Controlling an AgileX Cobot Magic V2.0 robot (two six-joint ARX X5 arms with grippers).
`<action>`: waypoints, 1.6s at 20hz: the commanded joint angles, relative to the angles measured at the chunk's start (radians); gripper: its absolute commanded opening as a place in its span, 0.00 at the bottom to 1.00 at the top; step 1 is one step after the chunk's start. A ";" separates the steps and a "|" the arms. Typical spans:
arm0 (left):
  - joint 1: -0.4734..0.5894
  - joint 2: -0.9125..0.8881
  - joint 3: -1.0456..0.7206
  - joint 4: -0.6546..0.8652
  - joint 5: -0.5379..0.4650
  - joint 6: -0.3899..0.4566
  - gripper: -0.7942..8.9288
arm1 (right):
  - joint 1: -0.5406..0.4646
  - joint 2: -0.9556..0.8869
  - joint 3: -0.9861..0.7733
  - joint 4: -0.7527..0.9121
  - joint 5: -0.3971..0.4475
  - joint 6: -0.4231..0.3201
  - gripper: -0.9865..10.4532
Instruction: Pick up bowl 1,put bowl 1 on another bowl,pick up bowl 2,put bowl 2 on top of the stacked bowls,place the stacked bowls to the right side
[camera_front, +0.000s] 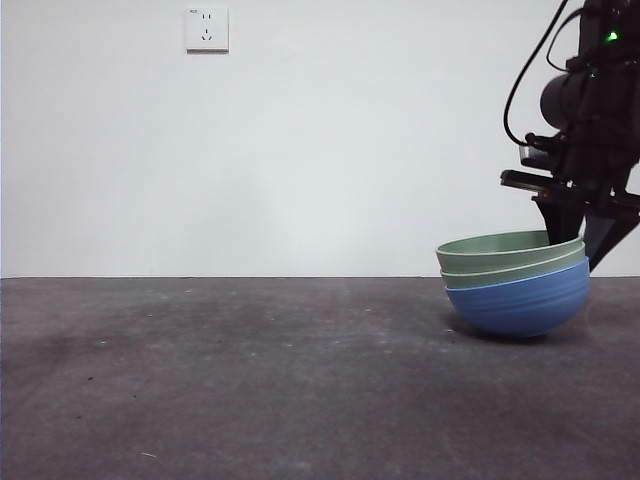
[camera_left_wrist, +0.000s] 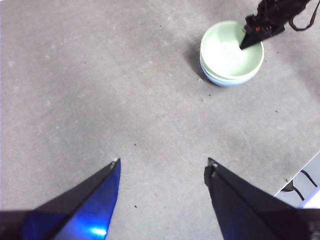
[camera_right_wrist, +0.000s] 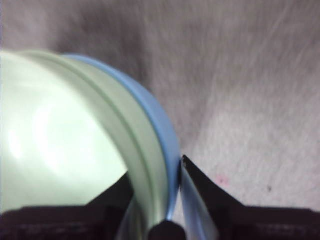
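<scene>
From my station the stacking looks done — both pale green bowls sit nested in the blue bowl, so only setting the stacked bowls (camera_front: 515, 283) down at the right and letting go seems left. My right gripper (camera_right_wrist: 172, 200) pinches the stack's rim, one jaw inside and one outside, and the stack hangs tilted at the right side of the table (camera_front: 250, 380), its base at or just off the surface. My left gripper (camera_left_wrist: 162, 170) waits spread wide, well apart from it — nothing between its jaws.

Plain white wall (camera_front: 300, 150) w/ a white socket (camera_front: 207, 29) near its top, dark grey scuffed table (camera_front: 250, 380) below, even light.
</scene>
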 joint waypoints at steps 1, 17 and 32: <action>-0.003 0.000 -0.001 0.003 -0.001 -0.007 0.38 | -0.007 0.018 -0.029 0.010 0.000 -0.018 0.08; -0.003 0.000 -0.001 0.002 -0.001 -0.010 0.38 | -0.045 0.020 -0.111 0.042 0.007 -0.032 0.09; -0.003 0.000 -0.001 0.003 -0.001 -0.010 0.38 | -0.047 -0.032 -0.111 0.050 -0.001 -0.031 0.43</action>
